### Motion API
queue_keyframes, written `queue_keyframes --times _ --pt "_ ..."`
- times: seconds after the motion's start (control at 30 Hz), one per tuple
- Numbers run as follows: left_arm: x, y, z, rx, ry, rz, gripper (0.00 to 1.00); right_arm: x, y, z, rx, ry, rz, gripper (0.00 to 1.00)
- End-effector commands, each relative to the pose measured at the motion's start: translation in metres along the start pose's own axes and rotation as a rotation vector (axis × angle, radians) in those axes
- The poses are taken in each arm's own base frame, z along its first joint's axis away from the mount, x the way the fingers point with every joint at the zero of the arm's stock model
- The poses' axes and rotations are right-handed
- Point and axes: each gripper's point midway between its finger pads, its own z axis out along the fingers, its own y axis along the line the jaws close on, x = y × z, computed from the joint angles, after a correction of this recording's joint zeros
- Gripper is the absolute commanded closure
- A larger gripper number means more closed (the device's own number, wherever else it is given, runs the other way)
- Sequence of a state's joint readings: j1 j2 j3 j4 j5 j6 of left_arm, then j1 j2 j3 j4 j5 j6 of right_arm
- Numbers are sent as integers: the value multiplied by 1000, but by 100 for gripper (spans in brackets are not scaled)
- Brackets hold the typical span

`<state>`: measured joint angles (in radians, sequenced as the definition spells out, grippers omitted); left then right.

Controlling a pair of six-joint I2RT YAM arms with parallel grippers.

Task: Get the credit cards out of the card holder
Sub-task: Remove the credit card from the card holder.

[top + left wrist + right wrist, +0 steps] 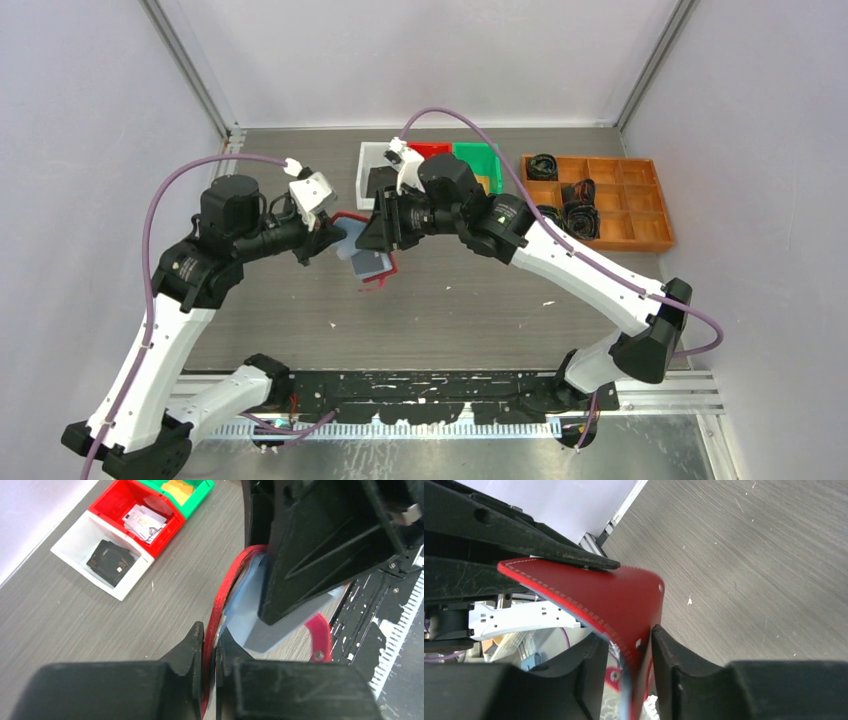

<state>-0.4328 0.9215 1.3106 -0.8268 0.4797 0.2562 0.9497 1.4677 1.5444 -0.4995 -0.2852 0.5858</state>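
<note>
Hangs in mid-air just in front of white bin (116,501): holder (609,592), spread between both grippers. Left gripper (210,647) pinched tight on one red edge. Right gripper (629,642) astride the other flap, gap at one finger; grip unclear. Pale cards (144,522) inside red bin.

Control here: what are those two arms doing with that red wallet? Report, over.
Left gripper shut on card holder, red edge. Right gripper straddles its other flap, grip unclear. Some cards lie in red bin. Nothing blocking.
</note>
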Motion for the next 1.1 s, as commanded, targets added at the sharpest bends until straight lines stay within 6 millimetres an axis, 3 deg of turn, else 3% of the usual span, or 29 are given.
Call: queue_keyframes --times 0.0,0.1,0.2,0.4,0.53,0.77,0.8,0.9,0.93,1.07 --pt "-17 8 -8 -50 -46 50 99 -20 40 -27 -151 -83 -30 48" --pt "-19 -5 -14 9 -39 43 100 -7 47 -40 -252 -54 -42 39" --pt "-23 -17 -18 73 -24 9 100 5 40 -51 -283 -41 -45 38" --pt "-35 -41 -26 205 -6 -79 100 25 30 -68 -291 -36 -71 51" --pt "-44 -57 -31 304 1 -120 100 24 24 -79 -247 -78 -115 67" --pt "-48 -80 -40 445 32 -190 100 29 29 -98 -263 -87 -193 77" --pt "-47 -80 -39 449 37 -193 94 29 29 -99 -265 -89 -197 80" --pt "-46 -77 -37 432 37 -182 57 33 29 -101 -267 -78 -200 89" --pt "-47 -75 -37 421 30 -182 49 34 27 -100 -259 -75 -199 90" --pt "-47 -73 -33 390 14 -239 38 34 22 -100 -222 -53 -195 95"
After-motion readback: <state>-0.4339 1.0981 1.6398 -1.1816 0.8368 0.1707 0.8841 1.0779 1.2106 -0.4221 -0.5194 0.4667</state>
